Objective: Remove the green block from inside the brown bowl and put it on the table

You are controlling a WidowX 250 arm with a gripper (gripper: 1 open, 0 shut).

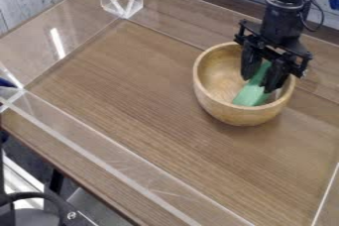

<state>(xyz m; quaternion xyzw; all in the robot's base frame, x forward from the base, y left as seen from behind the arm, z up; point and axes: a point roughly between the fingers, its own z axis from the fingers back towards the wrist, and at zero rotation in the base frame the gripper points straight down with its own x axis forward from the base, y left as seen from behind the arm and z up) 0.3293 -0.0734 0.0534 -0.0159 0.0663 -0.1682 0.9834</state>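
My claw is clamped on the green block, tilted inside the brown bowl, bare table to the left.

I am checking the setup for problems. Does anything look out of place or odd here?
Nothing stands out. The claw is shut on the green block, which leans tilted inside the upright brown bowl. The table shows no spill or damage.
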